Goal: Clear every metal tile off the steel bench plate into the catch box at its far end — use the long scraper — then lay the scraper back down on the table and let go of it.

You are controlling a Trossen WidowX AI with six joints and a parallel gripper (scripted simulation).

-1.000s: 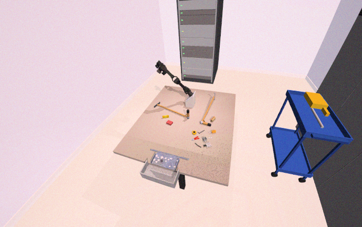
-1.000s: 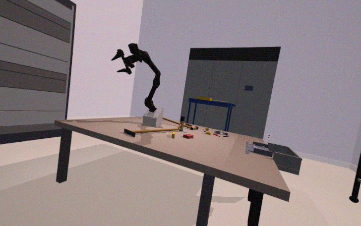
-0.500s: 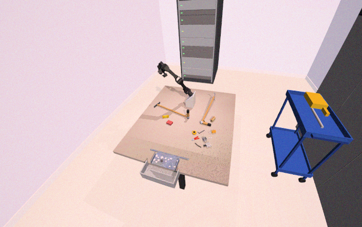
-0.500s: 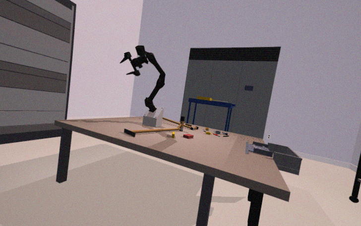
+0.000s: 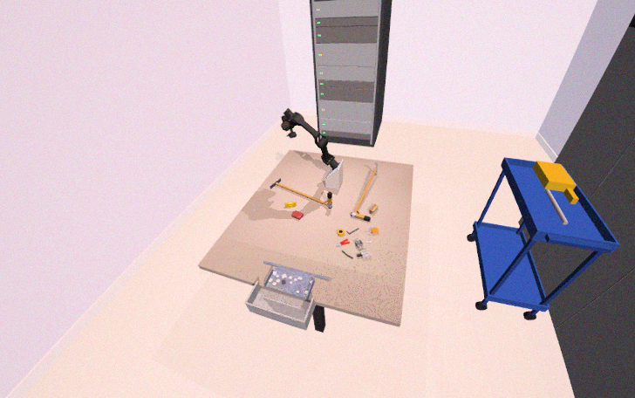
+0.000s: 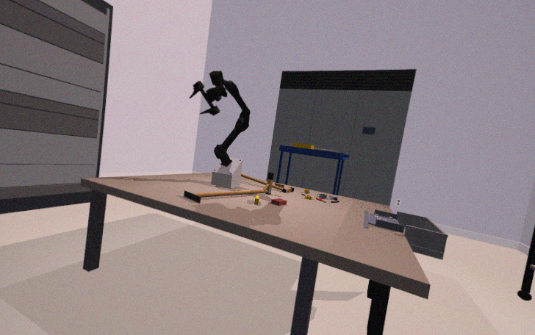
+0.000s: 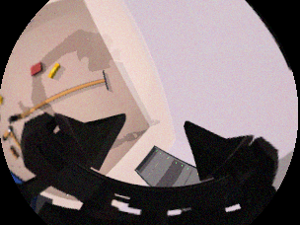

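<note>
My gripper (image 5: 286, 131) (image 6: 195, 105) (image 7: 156, 120) is open and empty, high above the table's back left corner. A long wooden-handled tool (image 5: 302, 193) (image 6: 228, 193) (image 7: 69, 92) with a wide dark blade lies below it; a black-topped grip stands upright at its other end. A second long wooden-handled tool (image 5: 366, 189) lies right of the arm base, its thin grey head at the back and its dark-ended grip lying sideways. Which one is the scraper I cannot tell for certain. Several small pale tiles and a dark one lie on the steel plate (image 5: 302, 284). The catch box (image 5: 281, 319) (image 6: 426, 240) adjoins its far end; no tiles are discernible inside.
A grey bar (image 5: 323, 277) (image 6: 366, 220) crosses the plate's near end. A red block (image 5: 297, 215) (image 6: 278, 201) (image 7: 37, 68) and a yellow piece (image 5: 290, 204) (image 6: 256, 200) (image 7: 54, 70) lie mid-table. Several small tools lie further right. A server rack (image 5: 346, 70) stands behind; a blue cart (image 5: 510, 295) stands right.
</note>
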